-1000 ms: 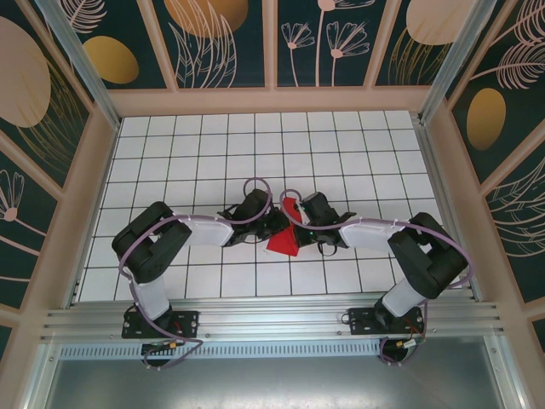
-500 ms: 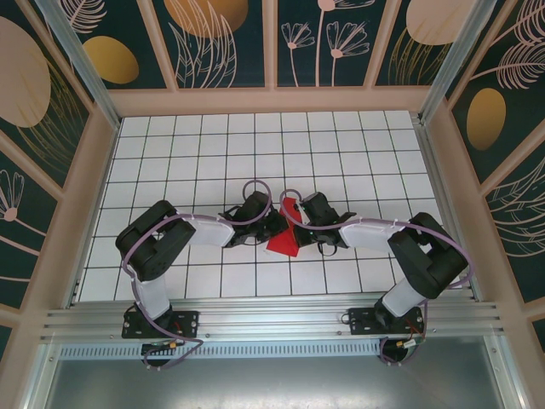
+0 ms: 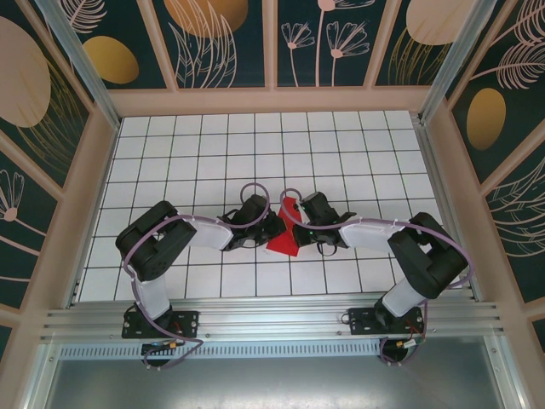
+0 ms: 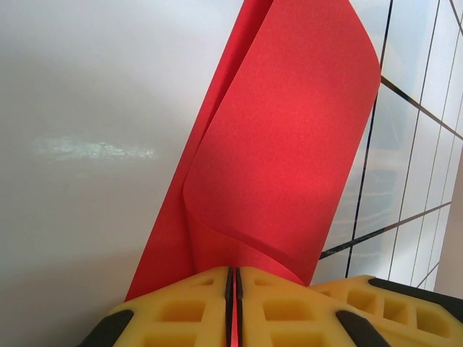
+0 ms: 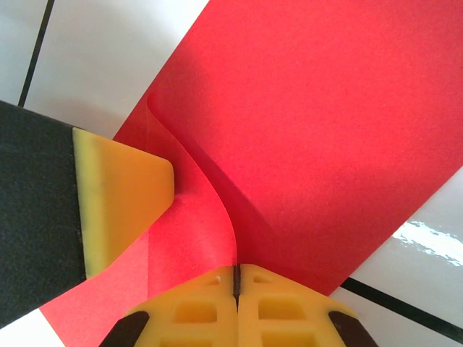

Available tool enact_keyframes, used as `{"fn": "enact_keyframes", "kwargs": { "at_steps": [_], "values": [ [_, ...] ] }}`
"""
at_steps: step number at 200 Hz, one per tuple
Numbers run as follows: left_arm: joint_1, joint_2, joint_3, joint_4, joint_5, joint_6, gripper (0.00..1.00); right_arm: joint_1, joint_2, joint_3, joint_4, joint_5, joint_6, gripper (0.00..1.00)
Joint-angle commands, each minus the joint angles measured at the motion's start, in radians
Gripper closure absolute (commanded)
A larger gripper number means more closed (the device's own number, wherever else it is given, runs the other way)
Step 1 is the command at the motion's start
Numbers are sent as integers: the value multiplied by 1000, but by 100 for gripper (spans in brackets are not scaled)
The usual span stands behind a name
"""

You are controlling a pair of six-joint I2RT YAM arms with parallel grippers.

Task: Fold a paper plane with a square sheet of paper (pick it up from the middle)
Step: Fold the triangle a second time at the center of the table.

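In the middle of the top view, the left gripper [image 4: 234,278] and right gripper [image 5: 236,278] meet above the desk [image 3: 255,145] — the right clamped tight on the folded red paper [image 3: 283,240], the left pressing down on its fold.

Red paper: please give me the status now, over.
Left claw shut, pressing down on red paper. Right claw shut on it. Paper part-folded, flap curled. Claws very close together.

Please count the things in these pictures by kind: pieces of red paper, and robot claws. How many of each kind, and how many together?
red paper: 1, partly folded
claws: 2, the left claw, pressing down on the red paper, and the right claw, shut on it
total: 3
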Motion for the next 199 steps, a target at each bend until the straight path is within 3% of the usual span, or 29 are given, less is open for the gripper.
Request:
{"fn": "enact_keyframes", "kwargs": {
  "at_steps": [1, 60, 145, 199],
  "values": [
    [5, 4, -2, -48, 0, 12, 86, -9, 15, 3, -3, -19, 9, 95],
    [11, -53, 97, -103, -29, 77, 81, -10, 25, -12, 2, -25, 12, 100],
    [32, 29, 100, -90, -37, 81, 82, -10, 24, -18, 3, -21, 13, 100],
    [37, 47, 85, -169, -105, 92, 83, -11, 25, -17, 2, -20, 13, 99]
  ]
}}
